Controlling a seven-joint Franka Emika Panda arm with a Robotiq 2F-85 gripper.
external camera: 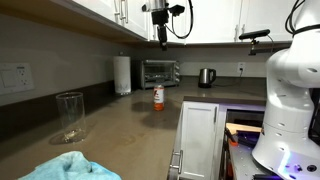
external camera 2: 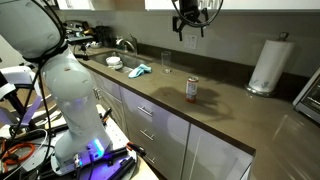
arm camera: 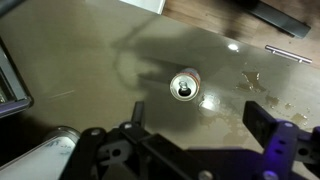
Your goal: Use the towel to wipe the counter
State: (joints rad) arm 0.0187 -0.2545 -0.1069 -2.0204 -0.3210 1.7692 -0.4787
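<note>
The light turquoise towel (external camera: 70,168) (external camera 2: 139,70) lies crumpled on the grey-brown counter (external camera: 120,125) (external camera 2: 220,115) (arm camera: 80,70), next to the sink; it is out of the wrist view. My gripper (external camera: 160,38) (external camera 2: 188,27) (arm camera: 200,125) hangs high above the counter, far from the towel, open and with nothing between its fingers (arm camera: 268,120). Directly beneath it stands an orange-and-white can (external camera: 157,96) (external camera 2: 192,90) (arm camera: 185,87), seen top-down in the wrist view.
A clear drinking glass (external camera: 70,115) (external camera 2: 166,63) stands near the towel. A paper towel roll (external camera: 122,75) (external camera 2: 268,65), toaster oven (external camera: 160,72) and kettle (external camera: 206,77) line the back wall. Sink (external camera 2: 105,60) with faucet (external camera 2: 127,44). Wet spots (arm camera: 250,78) lie beside the can.
</note>
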